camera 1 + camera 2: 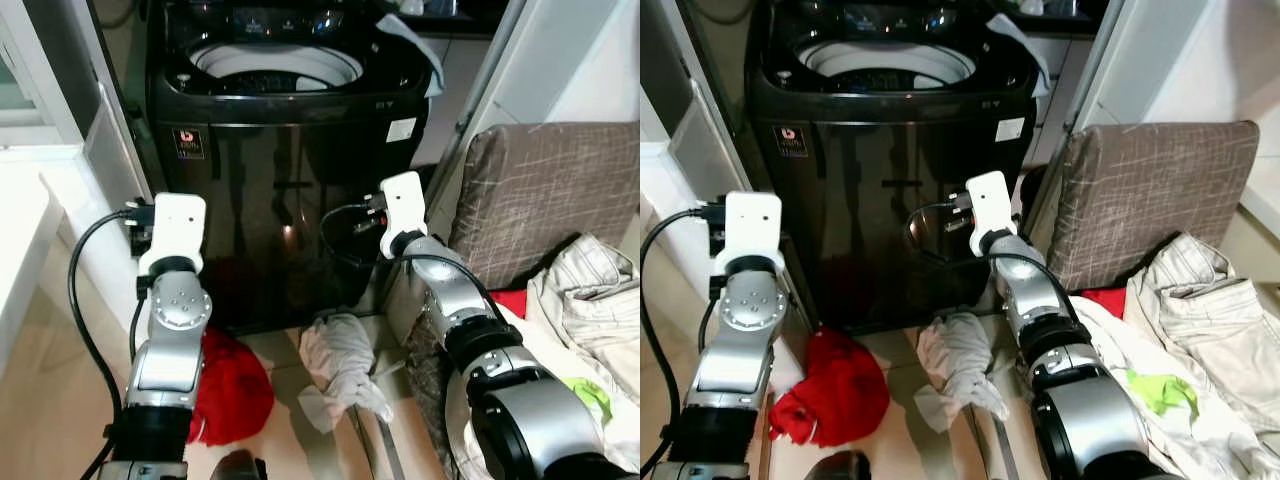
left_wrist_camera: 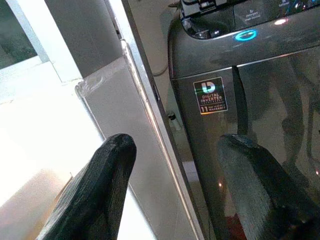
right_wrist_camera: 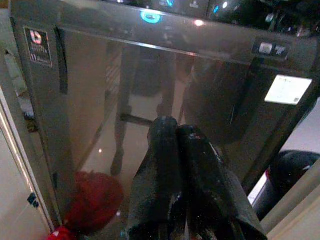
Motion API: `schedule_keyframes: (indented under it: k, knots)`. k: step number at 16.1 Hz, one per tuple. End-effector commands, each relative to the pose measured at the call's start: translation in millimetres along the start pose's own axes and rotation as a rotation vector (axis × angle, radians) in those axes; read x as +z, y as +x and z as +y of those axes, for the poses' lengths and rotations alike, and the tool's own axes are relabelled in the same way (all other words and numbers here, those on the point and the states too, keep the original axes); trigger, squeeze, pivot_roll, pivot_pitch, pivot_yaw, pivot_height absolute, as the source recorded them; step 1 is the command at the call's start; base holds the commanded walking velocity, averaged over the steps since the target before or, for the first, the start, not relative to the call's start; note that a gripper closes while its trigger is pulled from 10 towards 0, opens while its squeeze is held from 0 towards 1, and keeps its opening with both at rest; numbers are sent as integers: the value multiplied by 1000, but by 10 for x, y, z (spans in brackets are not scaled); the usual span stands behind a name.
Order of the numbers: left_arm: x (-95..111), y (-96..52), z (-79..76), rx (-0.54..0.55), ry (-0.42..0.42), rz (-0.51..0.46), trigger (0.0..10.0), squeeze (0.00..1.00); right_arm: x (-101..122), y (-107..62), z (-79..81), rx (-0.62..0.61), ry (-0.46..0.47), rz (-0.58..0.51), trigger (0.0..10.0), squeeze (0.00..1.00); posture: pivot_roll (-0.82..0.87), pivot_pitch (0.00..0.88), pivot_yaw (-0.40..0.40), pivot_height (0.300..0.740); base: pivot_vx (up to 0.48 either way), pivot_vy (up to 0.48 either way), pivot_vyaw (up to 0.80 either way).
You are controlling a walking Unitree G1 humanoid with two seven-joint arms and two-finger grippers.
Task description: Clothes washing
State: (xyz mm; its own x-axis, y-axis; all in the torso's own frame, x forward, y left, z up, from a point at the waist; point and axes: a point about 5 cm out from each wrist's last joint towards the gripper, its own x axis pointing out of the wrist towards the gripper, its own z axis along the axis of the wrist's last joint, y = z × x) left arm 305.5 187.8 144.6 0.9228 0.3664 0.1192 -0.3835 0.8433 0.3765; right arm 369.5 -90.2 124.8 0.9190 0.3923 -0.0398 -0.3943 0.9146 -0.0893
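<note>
You face one washer [image 1: 290, 190], lid open. Two garments on the floor: one red [image 1: 232, 388], one white [image 1: 340, 368]. Left pincer [image 2: 175, 165] released; right pincer [image 3: 182, 165] clenched, empty.

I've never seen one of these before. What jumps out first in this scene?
A tall black washing machine stands straight ahead, its lid open. On the floor before it lie a red garment and a pale crumpled one. Two silver arms reach toward the machine: left gripper jaws open, right gripper jaws shut.

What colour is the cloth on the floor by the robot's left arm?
Red. The cloth shows best in the right eye view.
</note>
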Motion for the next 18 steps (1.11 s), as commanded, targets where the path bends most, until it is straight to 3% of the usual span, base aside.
schedule_keyframes:
  k: [1, 3, 4, 6, 8, 9, 11, 12, 13, 14, 15, 17, 18]
  knots:
    - [5, -9, -44, -6, 3, -4, 10000, 0, -25, -7, -2, -6, 9, 2, 10000, 0, 80, 0, -73, 740, 0, 0, 0]
    - [-1, -11, -47, -14, 4, -5, 10000, 0, 2, -8, -16, -35, 28, -28, 10000, 0, 78, 0, -70, 740, 0, 0, 0]
    - [-2, -14, -46, -16, 2, -4, 10000, 0, 26, -17, -86, -106, 20, -43, 10000, 0, 77, 1, -69, 740, 0, 0, 0]
    - [-11, -14, -43, -19, 0, -1, 10000, 0, 337, -113, -432, -356, -231, -213, 10000, 0, 72, 11, -65, 740, 0, 0, 0]
    - [-12, -15, -53, -25, -3, 1, 10000, 0, 503, -172, -595, -406, -285, -288, 10000, 0, 57, 13, -60, 740, 0, 0, 0]
    - [2, -6, -87, -41, -7, -5, 10000, 0, 554, -330, -988, -598, -288, -272, 10000, 1000, 42, 14, -53, 740, 0, 0, 0]
    - [24, 10, -128, -59, -11, -15, 10000, 0, 674, -584, -1361, -861, -368, -318, 10000, 1000, 19, 17, -39, 740, 0, 0, 0]
    - [36, 19, -148, -68, -13, -19, 10000, 0, 723, -668, -1461, -924, -398, -343, 10000, 1000, 6, 18, -28, 740, 0, 0, 0]
    - [43, 24, -161, -73, -14, -21, 10000, 0, 753, -716, -1514, -955, -416, -359, 10000, 1000, 6, 18, -28, 740, 0, 0, 0]
    - [62, 41, -217, -110, -16, -29, 10000, 0, 830, -883, -1588, -986, -513, -422, 10000, 1000, -33, 18, 0, 740, 0, 0, 0]
    - [68, 47, -233, -121, -14, -34, 10000, 0, 807, -925, -1580, -980, -528, -423, 10000, 1000, -36, 17, 1, 740, 0, 0, 0]
    - [77, 56, -264, -135, -13, -41, 10000, 0, 643, -1027, -1561, -978, -529, -376, 10000, 1000, -47, 15, 1, 740, 0, 0, 0]
    - [80, 58, -270, -134, -15, -42, 10000, 0, 379, -1133, -1564, -963, -454, -272, 10000, 1000, -49, 16, -3, 740, 0, 0, 0]
